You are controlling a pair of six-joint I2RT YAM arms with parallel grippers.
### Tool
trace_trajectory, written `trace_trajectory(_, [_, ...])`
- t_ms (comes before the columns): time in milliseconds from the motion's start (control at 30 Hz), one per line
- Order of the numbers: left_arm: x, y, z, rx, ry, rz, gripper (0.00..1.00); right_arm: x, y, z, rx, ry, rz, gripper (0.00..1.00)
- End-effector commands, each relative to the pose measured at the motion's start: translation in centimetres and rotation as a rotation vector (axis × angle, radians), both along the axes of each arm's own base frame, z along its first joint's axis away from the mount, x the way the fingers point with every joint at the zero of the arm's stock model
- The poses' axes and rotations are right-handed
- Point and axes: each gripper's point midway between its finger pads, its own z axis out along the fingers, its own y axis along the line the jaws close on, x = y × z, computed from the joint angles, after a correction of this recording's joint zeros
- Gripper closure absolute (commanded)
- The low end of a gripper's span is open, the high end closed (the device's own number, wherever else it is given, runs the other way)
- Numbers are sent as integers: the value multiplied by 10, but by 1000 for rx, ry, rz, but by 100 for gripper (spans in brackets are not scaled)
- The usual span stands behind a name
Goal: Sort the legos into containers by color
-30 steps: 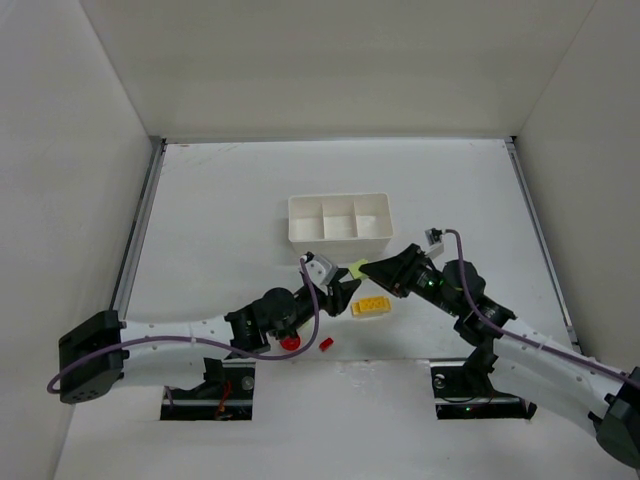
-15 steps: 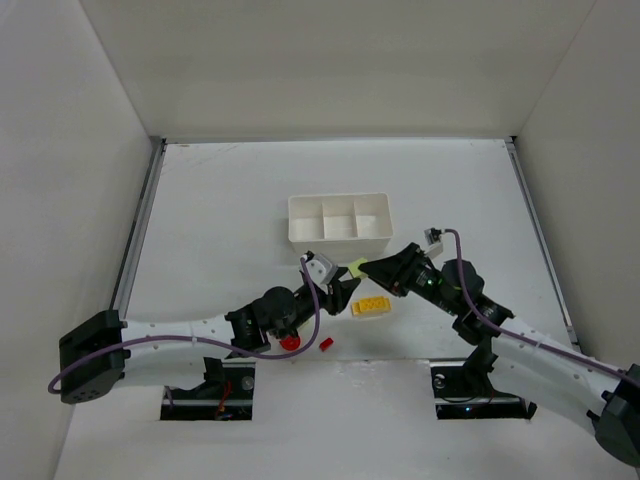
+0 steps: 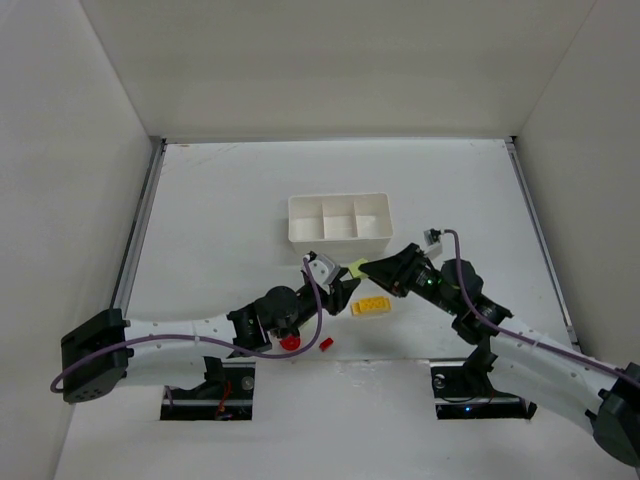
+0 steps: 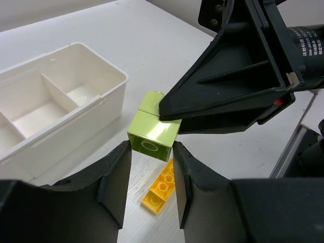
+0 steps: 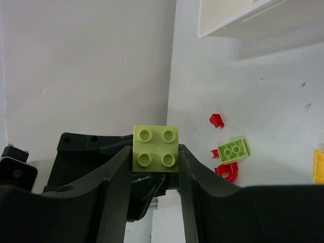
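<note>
The right gripper (image 5: pixel 155 157) is clamped on a green brick (image 4: pixel 153 134), holding it above the table (image 3: pixel 220 200) just in front of the tray (image 4: pixel 76 119). The left gripper (image 4: pixel 151 152) has its jaws flanking the brick's other end; I cannot tell whether they press on it. A yellow brick (image 4: pixel 161 191) lies on the table just below.

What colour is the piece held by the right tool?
Light green piece; best in right wrist view.
</note>
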Motion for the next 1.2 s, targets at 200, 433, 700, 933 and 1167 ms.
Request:
trace_trajectory(200, [-22, -26, 46, -116, -54, -151, 63, -20, 14, 47, 179, -59, 162, 65])
trace_trajectory(433, [-28, -27, 53, -122, -86, -169, 62, -27, 12, 52, 210, -43, 208, 65])
trace_trajectory(700, [-38, -27, 60, -134, -102, -223, 78, -29, 10, 57, 229, -33, 228, 65])
trace_trajectory(933, [-66, -34, 74, -155, -111, -317, 84, -31, 12, 58, 211, -28, 294, 64])
trace_trajectory(1167, [-93, -51, 63, -110, -114, -393, 84, -31, 14, 63, 187, -36, 392, 63])
